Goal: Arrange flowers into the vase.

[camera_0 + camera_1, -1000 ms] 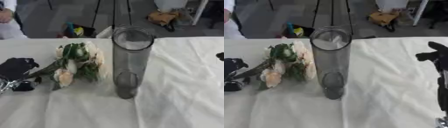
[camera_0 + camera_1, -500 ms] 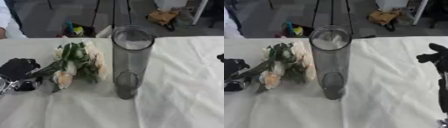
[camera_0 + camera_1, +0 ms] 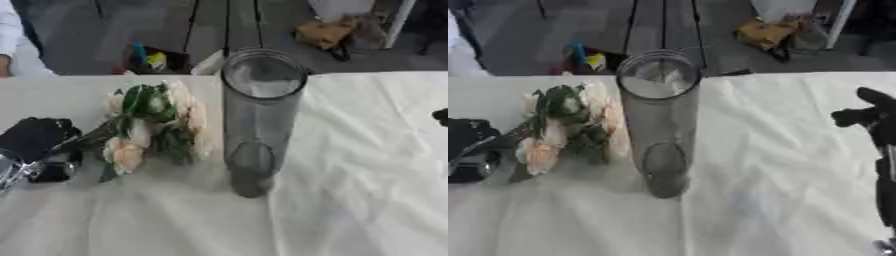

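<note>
A tall clear glass vase (image 3: pixel 259 120) stands upright and empty in the middle of the table. To its left a bouquet (image 3: pixel 153 125) of cream and peach roses with green leaves lies flat on the cloth, its heads close to the vase. The stems (image 3: pixel 83 141) run left into my black left hand (image 3: pixel 35 142), whose fingers are curled around their ends. My right hand (image 3: pixel 874 116) hangs at the right edge, fingers relaxed and holding nothing, well away from the vase.
A wrinkled white cloth (image 3: pixel 350 190) covers the table. Its far edge (image 3: pixel 376 73) runs just behind the vase. On the floor beyond it are tripod legs, a brown bag (image 3: pixel 324 32) and coloured items (image 3: pixel 149 57). A person's white sleeve (image 3: pixel 13 45) shows at the far left.
The picture has not shifted, so the camera has not moved. The vase, the flowers and both hands keep their places.
</note>
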You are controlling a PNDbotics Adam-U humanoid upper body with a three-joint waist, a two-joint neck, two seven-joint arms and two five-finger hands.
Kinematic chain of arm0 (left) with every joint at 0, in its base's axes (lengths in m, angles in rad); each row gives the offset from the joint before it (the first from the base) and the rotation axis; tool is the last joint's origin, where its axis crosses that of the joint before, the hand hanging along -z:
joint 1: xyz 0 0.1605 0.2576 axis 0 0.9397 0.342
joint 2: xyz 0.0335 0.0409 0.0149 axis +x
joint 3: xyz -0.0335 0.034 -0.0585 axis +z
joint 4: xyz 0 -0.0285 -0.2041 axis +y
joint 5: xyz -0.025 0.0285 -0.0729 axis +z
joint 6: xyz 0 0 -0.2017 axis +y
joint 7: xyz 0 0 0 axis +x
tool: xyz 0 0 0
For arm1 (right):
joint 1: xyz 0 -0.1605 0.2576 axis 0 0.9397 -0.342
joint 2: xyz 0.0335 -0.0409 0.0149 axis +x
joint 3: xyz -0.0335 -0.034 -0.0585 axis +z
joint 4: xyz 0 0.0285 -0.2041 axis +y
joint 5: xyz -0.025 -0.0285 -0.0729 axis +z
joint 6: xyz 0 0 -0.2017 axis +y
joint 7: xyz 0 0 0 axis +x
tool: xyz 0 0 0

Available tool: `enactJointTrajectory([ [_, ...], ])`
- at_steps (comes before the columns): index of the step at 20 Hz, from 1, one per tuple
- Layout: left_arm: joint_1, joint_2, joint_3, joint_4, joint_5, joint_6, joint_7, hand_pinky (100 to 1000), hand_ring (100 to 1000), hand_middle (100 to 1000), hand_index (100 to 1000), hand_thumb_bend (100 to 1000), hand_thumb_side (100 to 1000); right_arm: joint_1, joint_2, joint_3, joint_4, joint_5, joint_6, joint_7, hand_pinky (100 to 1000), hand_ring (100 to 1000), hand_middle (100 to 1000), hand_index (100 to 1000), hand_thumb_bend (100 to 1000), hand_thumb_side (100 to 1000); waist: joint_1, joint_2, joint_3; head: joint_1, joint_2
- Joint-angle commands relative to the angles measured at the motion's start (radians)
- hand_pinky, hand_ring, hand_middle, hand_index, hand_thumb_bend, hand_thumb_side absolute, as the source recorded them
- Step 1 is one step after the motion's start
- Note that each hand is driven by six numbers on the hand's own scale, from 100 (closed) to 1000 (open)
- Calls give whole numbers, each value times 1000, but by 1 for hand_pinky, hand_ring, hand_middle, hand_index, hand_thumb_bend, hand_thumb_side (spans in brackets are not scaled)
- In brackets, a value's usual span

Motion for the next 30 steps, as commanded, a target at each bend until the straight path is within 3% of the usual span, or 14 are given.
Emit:
enactJointTrajectory([
  [1,-7,40,23,-39,30,-3,-39,606,711,741,853,168,517,-1,-13,-3,-19,-10,-2,4,806,667,513,829,140,990,14,-6,2,2,-3],
  [13,-14,61,35,-93,59,5,-127,612,726,751,859,175,503,2,-10,-1,-19,-16,1,13,809,667,511,830,138,986,14,-10,3,5,-3],
  [22,-47,53,39,-45,37,3,-143,599,713,738,841,177,487,-1,-9,0,-19,-23,-3,19,810,668,511,831,140,986,17,-4,-11,16,-14],
  [30,-58,41,38,-2,3,-23,-168,602,721,749,849,235,456,-2,-8,-1,-19,-28,-5,18,812,668,510,832,134,981,20,1,-17,20,-17],
])
